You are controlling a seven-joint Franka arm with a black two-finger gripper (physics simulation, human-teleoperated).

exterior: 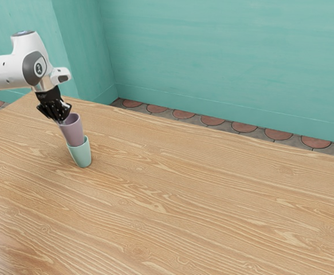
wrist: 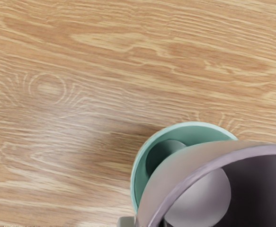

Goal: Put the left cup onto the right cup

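**Obs.: mauve cup (exterior: 71, 129) nested in green cup (exterior: 81, 153), gripper (exterior: 55, 109) on its rim**

Materials/shapes: both cups were noted as plain, smooth, matte and handle-less, tapering toward the base. The table (exterior: 212, 200) was recorded as light wood w/ strong wavy grain and knot rings. A flat teal wall (exterior: 224, 51) was seen behind it, and rounded reddish tiles (exterior: 244, 127) along the wall's foot.

Containers: the mauve cup's lower part was found seated inside the green cup, w/ nearly the whole mauve cup standing out above the green rim. The pair was seen leaning toward the exterior view's left, not upright. The green cup's base was seen at the tabletop, near the table's far edge at the exterior view's left.

Gripper: the black fingers were seen closed on the mauve cup's rim from two sides. The white arm (exterior: 18, 66) was seen coming in from the upper left.

View diffs: in the wrist view, the mauve cup (wrist: 190, 161) was looked into from above, its round floor visible. The green cup (wrist: 190, 125) was seen around it as a crescent of rim and inner wall on one side, w/ a gap there. The lean and the stacked height were readable in the exterior view.
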